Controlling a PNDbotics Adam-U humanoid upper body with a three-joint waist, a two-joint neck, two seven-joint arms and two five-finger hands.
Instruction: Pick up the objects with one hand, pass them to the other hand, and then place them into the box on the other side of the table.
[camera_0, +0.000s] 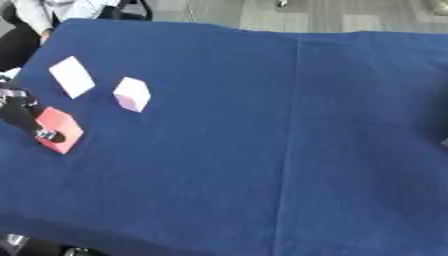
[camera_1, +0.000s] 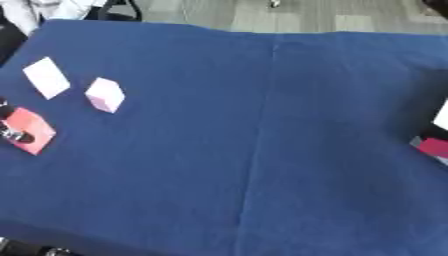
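A red block (camera_0: 63, 125) lies near the left edge of the blue table (camera_0: 262, 150). My left hand (camera_0: 24, 114) comes in from the left, and its dark fingers (camera_0: 49, 135) are curled over the block's near side. Beyond it lie a flat white block (camera_0: 72, 76) and a pale pink cube (camera_0: 132, 94), both apart from the hand. At the table's right edge, the right eye view shows a white shape (camera_1: 442, 116) and a red one (camera_1: 432, 146); I cannot tell what they belong to. My right hand shows in no view.
A seam (camera_0: 290, 125) runs down the middle of the blue cloth. A person sits beyond the far left corner (camera_0: 35, 15), touching nothing. Grey floor (camera_0: 332, 15) lies past the far edge.
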